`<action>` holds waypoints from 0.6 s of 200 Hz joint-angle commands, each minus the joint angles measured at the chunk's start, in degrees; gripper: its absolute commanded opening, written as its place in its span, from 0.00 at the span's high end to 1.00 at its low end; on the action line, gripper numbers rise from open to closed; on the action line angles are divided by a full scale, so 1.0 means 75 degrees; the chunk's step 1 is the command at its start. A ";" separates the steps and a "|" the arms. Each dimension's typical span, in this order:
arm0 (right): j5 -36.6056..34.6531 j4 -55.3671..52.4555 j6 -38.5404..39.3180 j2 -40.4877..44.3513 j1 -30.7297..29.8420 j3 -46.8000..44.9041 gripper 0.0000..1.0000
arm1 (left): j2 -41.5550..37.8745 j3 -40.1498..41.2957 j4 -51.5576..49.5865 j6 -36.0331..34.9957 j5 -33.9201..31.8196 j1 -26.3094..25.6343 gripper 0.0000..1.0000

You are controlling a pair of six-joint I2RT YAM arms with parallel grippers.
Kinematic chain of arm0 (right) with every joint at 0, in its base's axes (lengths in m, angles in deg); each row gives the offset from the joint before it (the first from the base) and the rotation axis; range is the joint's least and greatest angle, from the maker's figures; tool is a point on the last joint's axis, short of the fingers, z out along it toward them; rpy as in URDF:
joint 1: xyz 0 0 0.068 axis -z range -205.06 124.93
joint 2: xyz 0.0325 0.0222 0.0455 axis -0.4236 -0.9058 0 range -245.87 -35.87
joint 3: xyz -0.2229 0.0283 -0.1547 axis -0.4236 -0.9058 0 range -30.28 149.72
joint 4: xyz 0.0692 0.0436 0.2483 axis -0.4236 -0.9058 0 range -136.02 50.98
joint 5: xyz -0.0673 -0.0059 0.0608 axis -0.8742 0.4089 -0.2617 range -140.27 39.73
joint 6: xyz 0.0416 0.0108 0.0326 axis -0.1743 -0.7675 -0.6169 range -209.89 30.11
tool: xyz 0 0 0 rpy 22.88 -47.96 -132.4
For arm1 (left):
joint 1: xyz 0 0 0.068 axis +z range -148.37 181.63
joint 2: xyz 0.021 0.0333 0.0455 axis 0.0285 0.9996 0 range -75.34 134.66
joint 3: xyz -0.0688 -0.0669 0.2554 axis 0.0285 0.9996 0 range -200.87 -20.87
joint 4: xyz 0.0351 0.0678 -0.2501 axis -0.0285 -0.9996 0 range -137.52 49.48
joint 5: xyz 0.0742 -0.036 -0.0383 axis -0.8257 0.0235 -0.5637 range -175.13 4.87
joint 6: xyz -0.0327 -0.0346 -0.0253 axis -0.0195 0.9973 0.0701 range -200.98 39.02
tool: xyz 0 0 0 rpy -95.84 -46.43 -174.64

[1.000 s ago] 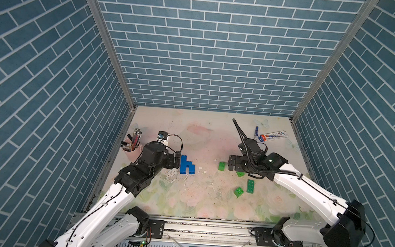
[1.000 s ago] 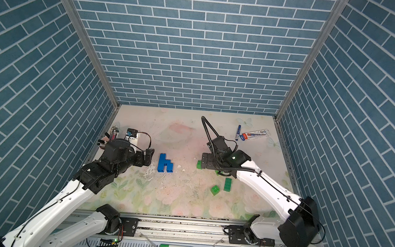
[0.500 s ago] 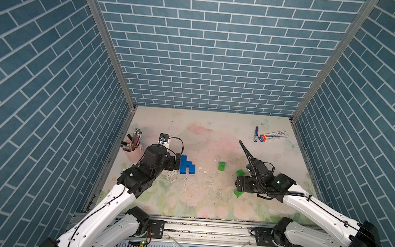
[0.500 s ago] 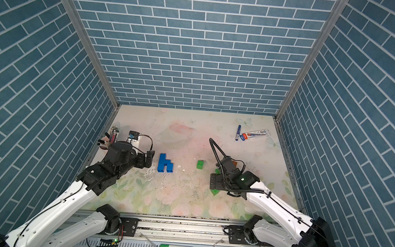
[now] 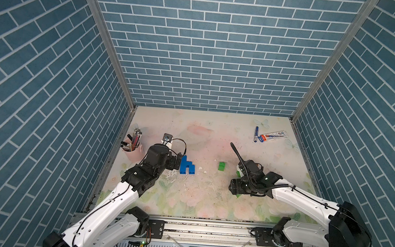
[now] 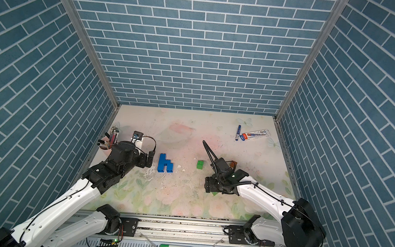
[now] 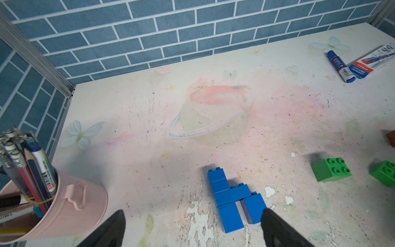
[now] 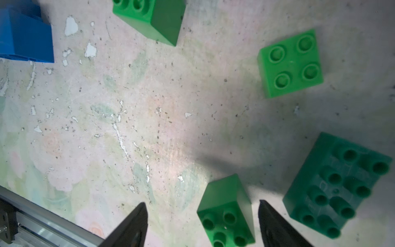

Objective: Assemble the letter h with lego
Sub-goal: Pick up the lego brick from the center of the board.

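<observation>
Blue lego bricks form an h shape (image 5: 186, 166) (image 6: 165, 164) lying flat on the table left of centre. My left gripper (image 7: 193, 216) hovers open just beside it, one fingertip (image 7: 269, 216) at the h's short leg (image 7: 253, 207). My right gripper (image 8: 202, 204) is low over the front right, open, with a square green brick (image 8: 226, 211) between its jaws, nearer one of them and touching neither. A long green brick (image 8: 337, 186) and a second square green brick (image 8: 290, 64) lie close by. Another green brick (image 5: 221, 166) stands apart at centre. An orange-brown brick (image 6: 233, 165) shows behind the right wrist.
A pink cup of pens (image 5: 133, 152) stands at the left wall beside my left arm. A blue marker (image 5: 256, 134) and its box (image 5: 273, 136) lie at the back right. The table's front metal rail (image 8: 42, 224) runs near my right gripper.
My right arm has swung toward the table's front and dropped over the green bricks, and its jaws have narrowed around one. The left arm and the blue h have stayed put.
</observation>
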 commanded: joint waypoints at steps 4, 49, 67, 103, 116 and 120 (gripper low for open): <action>-0.0060 0.0175 0.0032 -0.0242 -0.0265 0.0190 0.21 | 0.0064 -0.0029 0.0169 -0.0246 0.0121 0.0037 0.01; -0.0391 0.0075 0.0170 -0.0730 -0.0627 0.0457 0.24 | -0.0300 -0.0009 0.0133 -0.0159 0.0317 0.0036 0.01; -0.0477 -0.0041 0.0309 -0.0882 -0.0639 0.0615 0.27 | -0.0460 0.0062 0.0071 -0.0141 0.0372 0.0033 0.01; -0.0630 -0.0396 0.0457 -0.1177 -0.0637 0.0847 0.33 | -0.0691 0.0091 0.0007 -0.0139 0.0379 0.0006 0.01; -0.0823 -0.0563 0.0427 -0.1253 -0.0639 0.0859 0.33 | -0.0734 0.0097 0.0047 -0.0135 0.0379 0.0009 0.01; -0.0875 -0.0618 0.0428 -0.1266 -0.0640 0.0855 0.33 | -0.0734 0.0097 0.0059 -0.0114 0.0382 0.0009 0.01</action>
